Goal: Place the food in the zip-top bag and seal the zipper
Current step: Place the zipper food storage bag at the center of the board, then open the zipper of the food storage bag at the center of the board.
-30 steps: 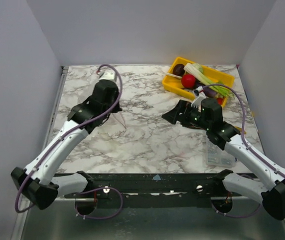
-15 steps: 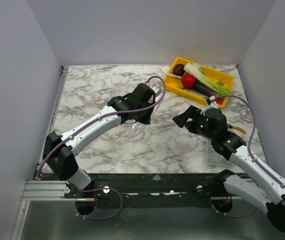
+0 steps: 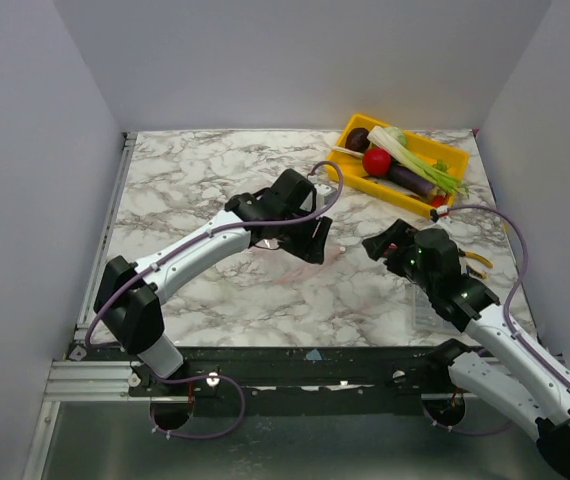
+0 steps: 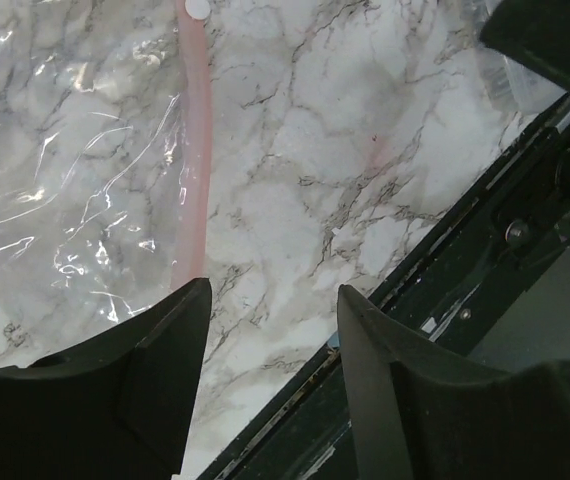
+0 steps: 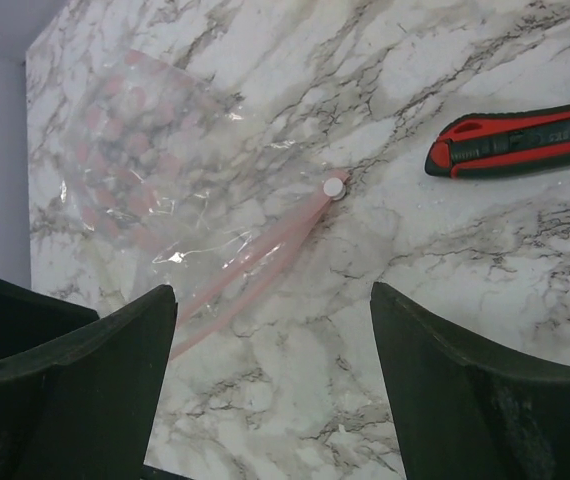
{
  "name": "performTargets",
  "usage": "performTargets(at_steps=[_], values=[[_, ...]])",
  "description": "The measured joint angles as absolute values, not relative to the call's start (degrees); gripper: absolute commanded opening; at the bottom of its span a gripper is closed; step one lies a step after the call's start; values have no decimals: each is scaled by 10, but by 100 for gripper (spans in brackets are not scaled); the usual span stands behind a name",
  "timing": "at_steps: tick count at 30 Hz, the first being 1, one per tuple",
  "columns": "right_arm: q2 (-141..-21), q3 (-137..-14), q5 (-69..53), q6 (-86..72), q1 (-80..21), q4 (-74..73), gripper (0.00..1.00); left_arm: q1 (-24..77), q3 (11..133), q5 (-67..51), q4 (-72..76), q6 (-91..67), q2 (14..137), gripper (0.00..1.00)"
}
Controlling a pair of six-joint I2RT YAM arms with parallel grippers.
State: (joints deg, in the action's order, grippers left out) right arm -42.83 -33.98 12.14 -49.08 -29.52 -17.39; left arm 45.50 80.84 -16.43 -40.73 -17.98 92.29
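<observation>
My left tool [image 4: 272, 300] has brought the zip-top bag [image 4: 75, 170] to the middle of the counter [image 4: 365, 130] and stands open over it; my right tool [image 5: 273, 295] gapes empty. The food [image 3: 395, 160] waits far right, unbagged.

- The light is bright and even, from above; shadows on the table [image 3: 165, 190] are soft and weak.
- The zip-top bag [image 4: 75, 180] shows small white glare on its wrinkles.
- All views are sharp.
</observation>
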Motion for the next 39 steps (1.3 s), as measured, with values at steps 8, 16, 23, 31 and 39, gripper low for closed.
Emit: performTargets(at_steps=[8, 16, 23, 31, 39], values=[[-465, -297, 69, -521, -295, -152, 79, 456, 808, -137, -405, -143, 891, 60], [-434, -270, 59, -549, -295, -153, 79, 530, 841, 51, -405, -81, 993, 64], [-334, -262, 84, -561, -295, -180, 79, 572, 861, 175, -417, -47, 1078, 64], [-302, -254, 99, -568, -295, -211, 79, 578, 877, 263, -414, -28, 1131, 31], [-324, -254, 97, -569, -295, -216, 86, 569, 863, 278, -401, -60, 1106, 0]])
